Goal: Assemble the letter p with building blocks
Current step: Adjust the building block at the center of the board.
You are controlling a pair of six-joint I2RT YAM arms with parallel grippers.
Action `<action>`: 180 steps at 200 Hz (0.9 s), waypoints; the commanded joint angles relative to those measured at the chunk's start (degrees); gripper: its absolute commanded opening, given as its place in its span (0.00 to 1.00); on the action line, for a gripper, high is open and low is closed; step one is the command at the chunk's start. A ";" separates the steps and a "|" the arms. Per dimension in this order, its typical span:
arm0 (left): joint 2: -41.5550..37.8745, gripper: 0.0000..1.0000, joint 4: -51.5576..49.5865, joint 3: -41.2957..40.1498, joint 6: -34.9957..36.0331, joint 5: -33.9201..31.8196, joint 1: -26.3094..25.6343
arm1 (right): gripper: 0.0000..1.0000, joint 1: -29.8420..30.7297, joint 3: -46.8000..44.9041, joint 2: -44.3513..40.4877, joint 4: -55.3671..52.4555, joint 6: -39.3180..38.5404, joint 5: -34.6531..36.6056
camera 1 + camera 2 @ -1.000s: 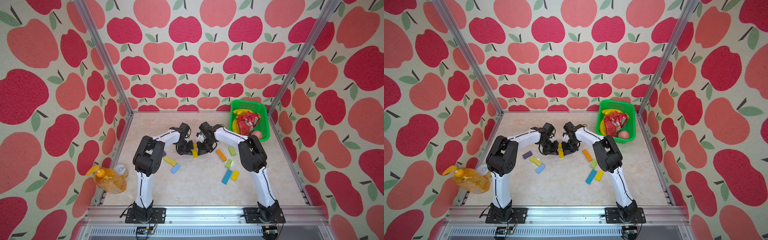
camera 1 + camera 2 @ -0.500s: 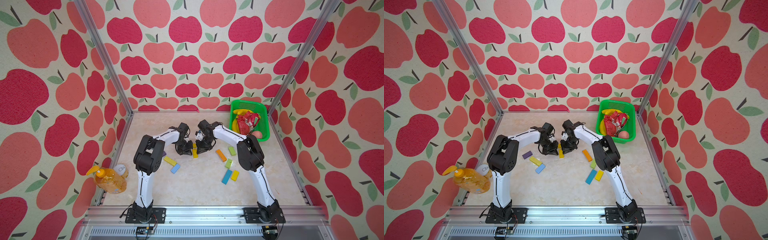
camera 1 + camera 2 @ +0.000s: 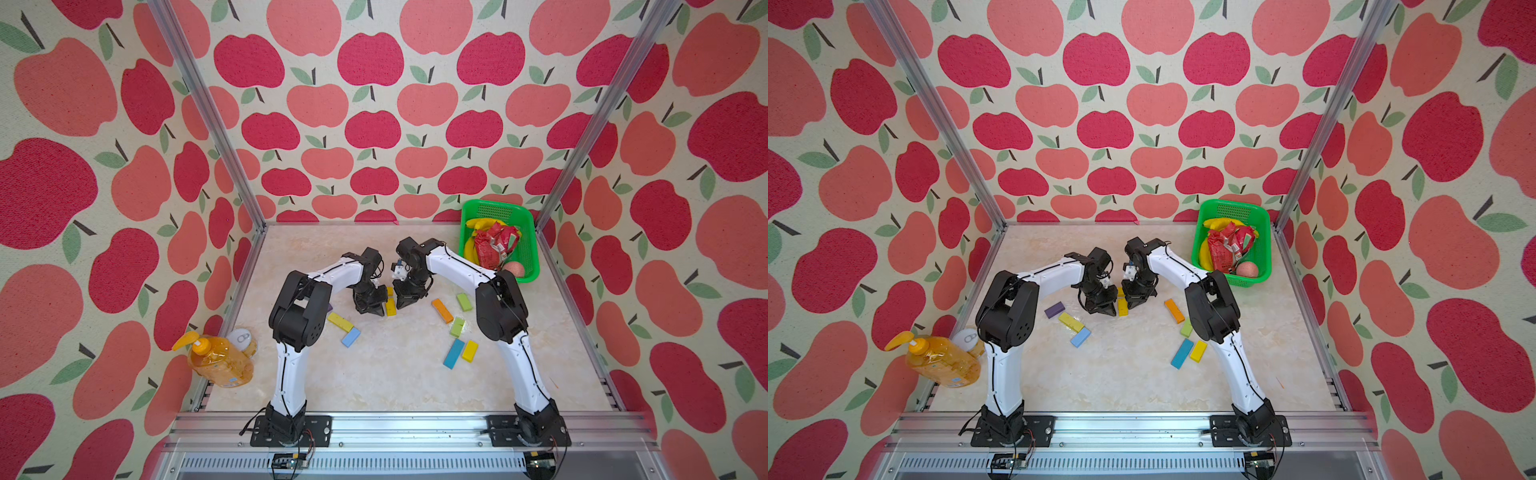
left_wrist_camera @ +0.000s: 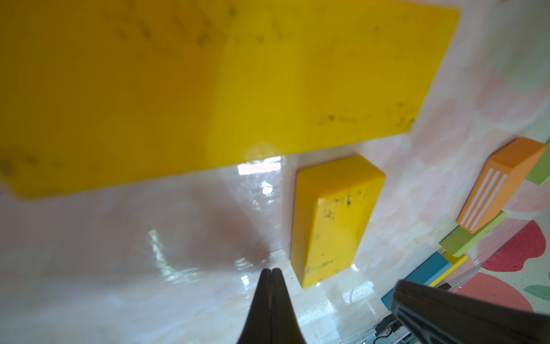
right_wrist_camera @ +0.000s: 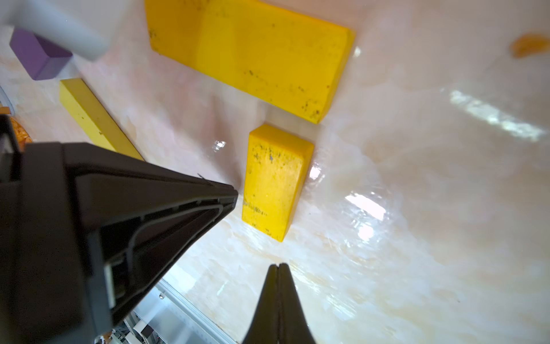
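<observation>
Plainly, no letter p stood assembled: the building blocks [image 3: 1183,353] lay flat and scattered on the glossy, cream marbled table [image 3: 395,386]. The left gripper [image 4: 270,271] had its two black tapered fingers pressed together into one thin point, with nothing between them. The right gripper [image 5: 278,266] was pinched together the same way and was equally empty.

Both tips hung low over the table, one on either side of a short yellow block [image 3: 390,307]. It was a chunky rectangular brick with softened edges and dark scuffs in its matte paint. At its far end lay a longer yellow block [image 5: 253,59], crosswise to it and likewise speckled; whether the two touched could not be told.

Toward the left arm's side sat:
- a purple block [image 3: 1054,309]
- a slim yellow block [image 3: 340,322]
- a light blue block [image 3: 351,336] at the slim yellow one's near end

Toward the right arm's side lay:
- an orange block [image 3: 442,310], one face of it marked with three white stripes in the left wrist view
- a light green block [image 3: 464,301] just beyond it
- a second light green block [image 3: 457,327], nearer the front
- a blue block [image 3: 454,353] with a small yellow block [image 3: 470,350] alongside it

A green perforated plastic basket [image 3: 498,205] occupied the far right corner.
</observation>
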 commanded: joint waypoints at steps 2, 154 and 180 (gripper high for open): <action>1.19 0.00 -4.20 4.00 -1.29 -2.62 -1.09 | 0.01 -0.44 2.93 2.51 -5.57 -5.11 3.31; 4.02 0.00 -2.96 3.67 -5.11 -2.58 -0.57 | 0.03 -2.24 9.55 8.67 -9.36 -3.40 -1.14; 3.74 0.00 -0.69 1.95 -6.98 -1.26 0.16 | 0.03 -3.15 9.23 8.74 -8.72 -1.60 -3.79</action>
